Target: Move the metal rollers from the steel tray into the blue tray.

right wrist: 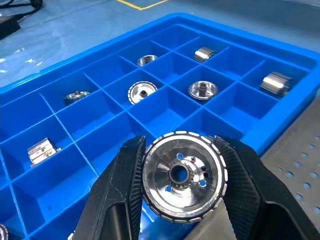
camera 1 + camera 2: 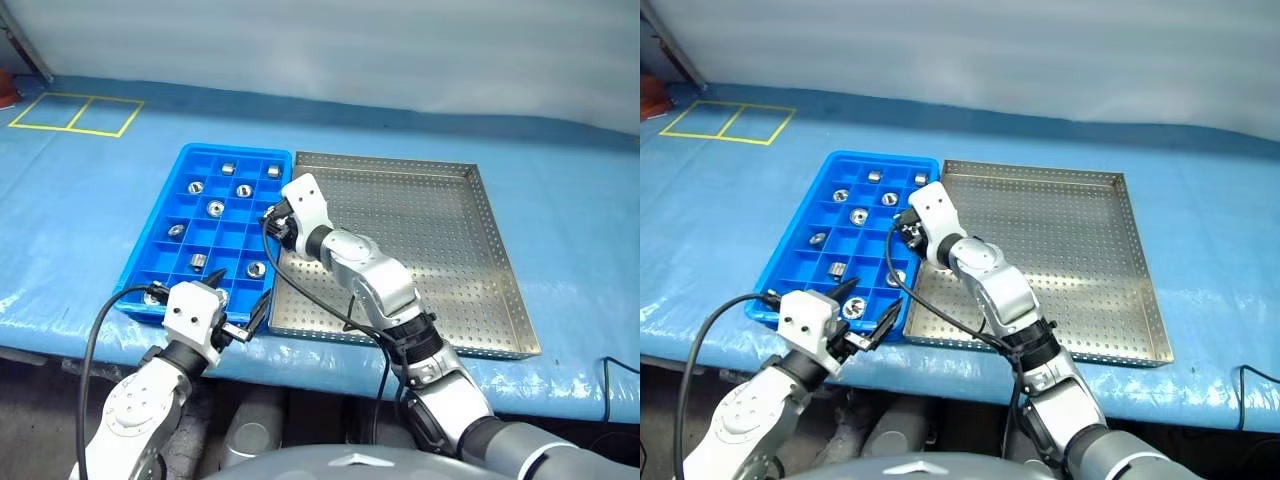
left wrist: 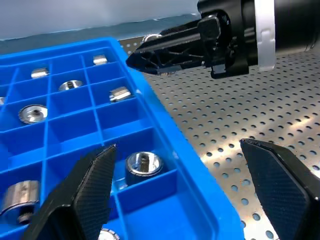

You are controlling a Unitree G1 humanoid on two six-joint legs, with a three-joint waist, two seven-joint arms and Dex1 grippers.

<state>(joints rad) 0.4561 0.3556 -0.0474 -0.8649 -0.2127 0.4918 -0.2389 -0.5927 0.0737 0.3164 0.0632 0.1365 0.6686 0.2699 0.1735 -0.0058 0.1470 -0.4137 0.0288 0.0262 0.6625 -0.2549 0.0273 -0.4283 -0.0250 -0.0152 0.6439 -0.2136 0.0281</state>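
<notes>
Over the blue tray (image 1: 60, 130) a metal roller (image 1: 182, 175) is pinched by the closed right hand (image 1: 182, 200), the left hand (image 3: 185, 195) held wide open and empty nearby; released off-centre, it could be caught on a divider.

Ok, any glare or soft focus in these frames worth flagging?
Left wrist view: bright glints on the steel tray; the left claw's fingers close to the lens look soft.
Right wrist view: the held roller is crisp with mild sheen.
Head views: the steel tray reflects light along its near floor.
</notes>
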